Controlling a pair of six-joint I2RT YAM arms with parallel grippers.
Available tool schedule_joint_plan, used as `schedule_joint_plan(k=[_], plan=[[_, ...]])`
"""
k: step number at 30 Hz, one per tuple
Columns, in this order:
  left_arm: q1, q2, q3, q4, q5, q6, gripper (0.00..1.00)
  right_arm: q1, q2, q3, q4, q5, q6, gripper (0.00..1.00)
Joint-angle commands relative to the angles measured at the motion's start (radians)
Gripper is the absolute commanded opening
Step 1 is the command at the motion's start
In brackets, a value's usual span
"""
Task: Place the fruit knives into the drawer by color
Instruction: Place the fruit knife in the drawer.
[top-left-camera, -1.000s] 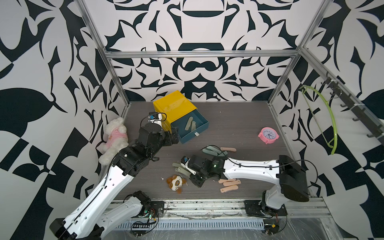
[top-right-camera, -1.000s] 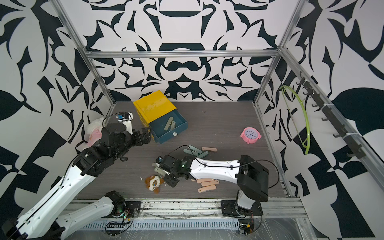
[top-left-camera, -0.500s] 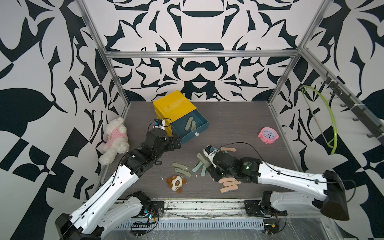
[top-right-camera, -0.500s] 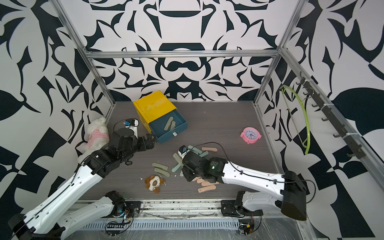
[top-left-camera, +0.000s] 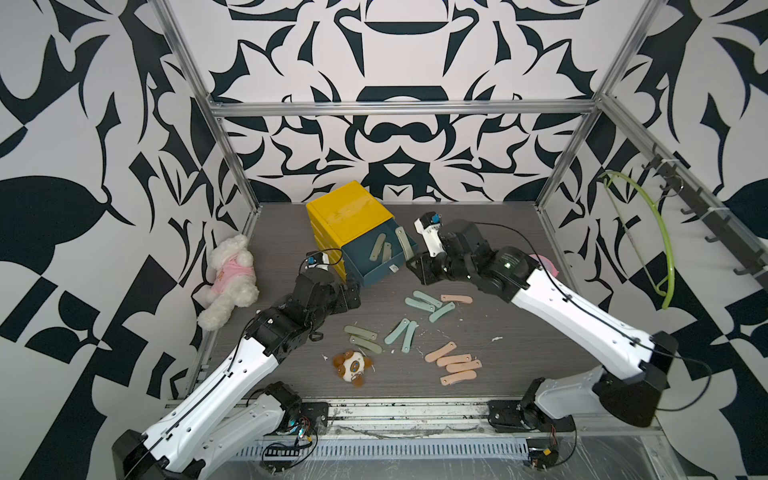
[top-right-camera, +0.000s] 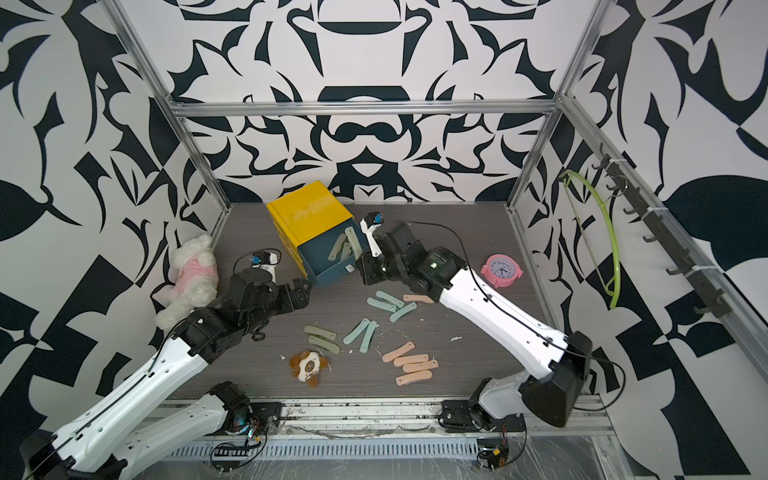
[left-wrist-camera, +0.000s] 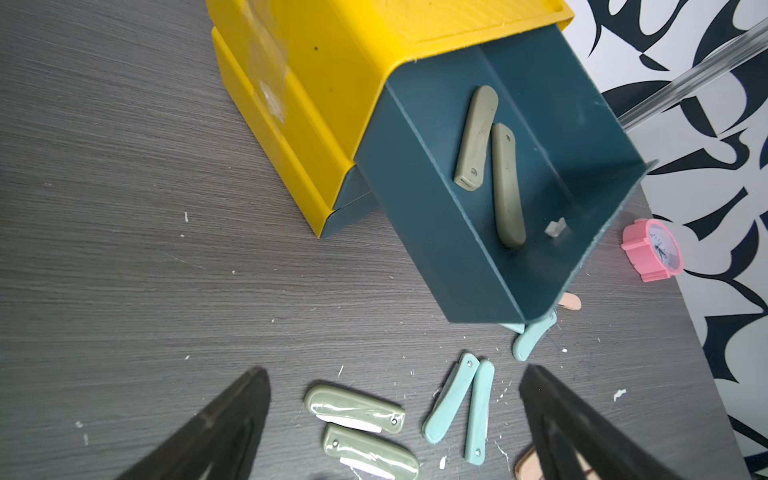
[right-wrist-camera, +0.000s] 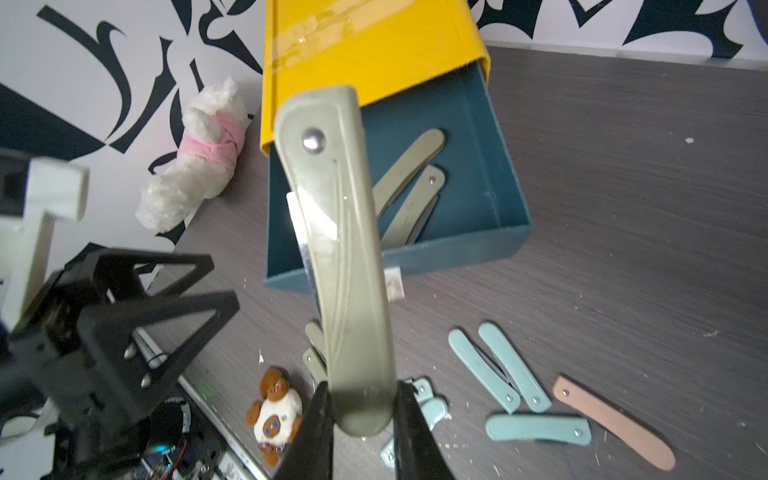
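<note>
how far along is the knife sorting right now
Done: two olive knives lie in the open blue drawer. In hand: the right end effector grips a third olive knife at the drawer. Left: an olive pair, about five teal knives and five peach knives on the table; the left end effector is open and empty.

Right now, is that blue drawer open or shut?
Open: the blue drawer sticks out of the yellow cabinet, and two olive knives lie inside it.

White arm links (top-left-camera: 582, 326) (glossy, hole-dotted); black joints (top-left-camera: 282, 328); black triangular claw fingers (left-wrist-camera: 224, 428)
</note>
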Motion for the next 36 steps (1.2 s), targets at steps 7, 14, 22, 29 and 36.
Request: schedule_joint_plan(k=[7,14,22,29,36], plan=[[0.001,-0.001,-0.002,-0.016,0.023,-0.012,0.99,-0.039,0.18,0.197,0.016,-0.044,-0.033,0.0],[0.001,0.002,-0.002,-0.011,0.028,-0.008,0.99,-0.047,0.237,0.252,0.013,-0.05,-0.035,0.18],[0.0,0.009,0.016,-0.022,0.036,0.004,0.99,-0.048,0.262,0.327,0.007,-0.054,-0.036,0.42],[0.0,0.016,0.032,-0.029,0.051,0.017,0.99,-0.048,0.197,0.303,0.044,-0.086,-0.026,0.47],[0.0,0.01,0.035,-0.039,0.061,0.021,0.99,-0.048,0.011,0.096,0.097,-0.143,-0.004,0.48]])
